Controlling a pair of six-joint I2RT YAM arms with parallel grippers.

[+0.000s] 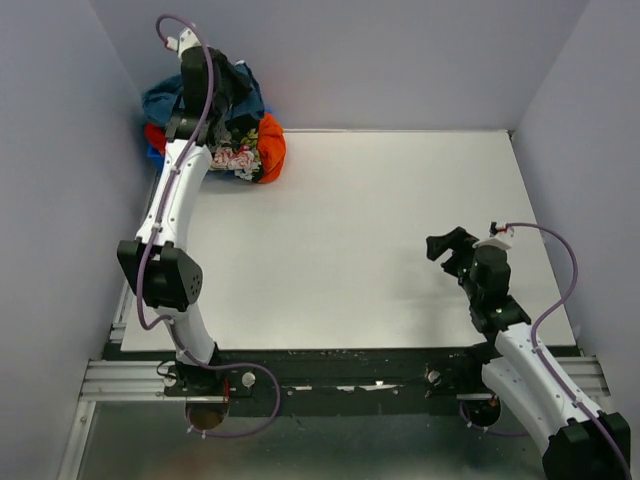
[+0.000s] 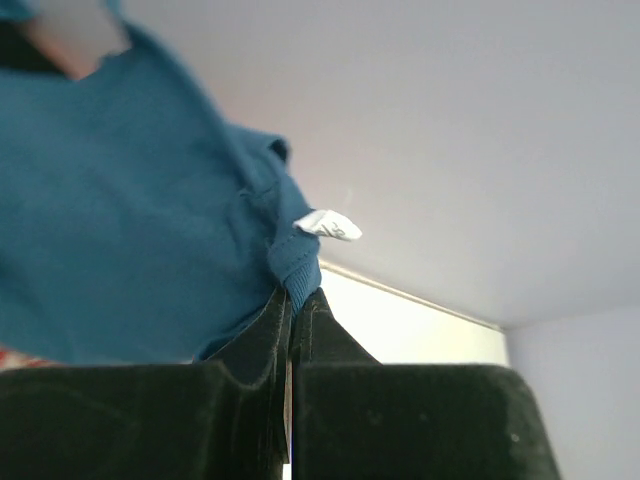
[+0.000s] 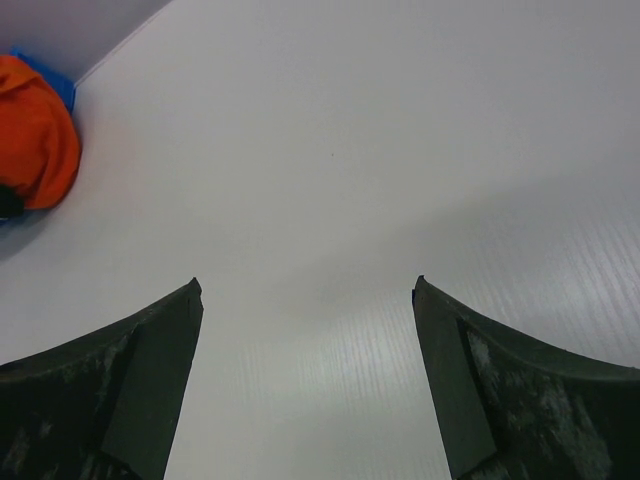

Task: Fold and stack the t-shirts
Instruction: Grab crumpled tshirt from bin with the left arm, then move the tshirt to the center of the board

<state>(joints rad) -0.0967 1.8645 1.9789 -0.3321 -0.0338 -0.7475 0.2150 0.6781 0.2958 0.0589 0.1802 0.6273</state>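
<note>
— Where are the t-shirts?
— Bunched in the far left corner of the table (image 1: 380, 230): the teal t-shirt (image 2: 120, 230), the orange-red t-shirt (image 1: 272, 145) and the flowered t-shirt (image 1: 235, 158).
— The left tool (image 2: 292, 300)?
— Pinched tight on the teal t-shirt's collar, just below its white label (image 2: 330, 226).
— And the right tool (image 3: 305, 290)?
— Jaws spread wide, holding nothing, over the table's right side, well apart from the shirts.
</note>
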